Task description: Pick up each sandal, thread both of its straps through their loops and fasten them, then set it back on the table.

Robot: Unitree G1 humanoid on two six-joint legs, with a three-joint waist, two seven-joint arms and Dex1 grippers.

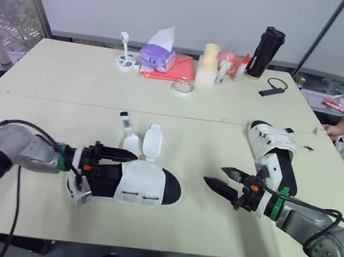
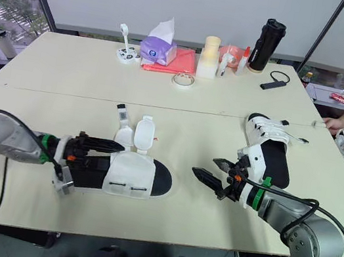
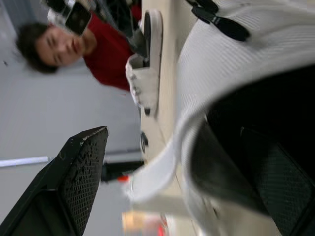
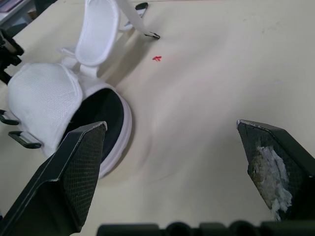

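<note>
The left end effector (image 1: 113, 161), fingers spread, straddles the heel of the near white sandal (image 1: 148, 186), which lies on the desk (image 1: 68, 77) with both straps unfastened, while the right end effector (image 1: 218, 178) hovers agape near its toe, the second sandal (image 1: 273, 150) just beside that arm.

Cream table (image 1: 100, 82), pale wall (image 1: 180, 3), seemingly windows (image 1: 0, 5).

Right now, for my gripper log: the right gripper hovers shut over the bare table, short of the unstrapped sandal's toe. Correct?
Not shut: the right gripper is open, its fingers spread wide, as the right wrist view shows. Otherwise yes: it hovers over the bare table, short of the toe of the unstrapped sandal.
</note>
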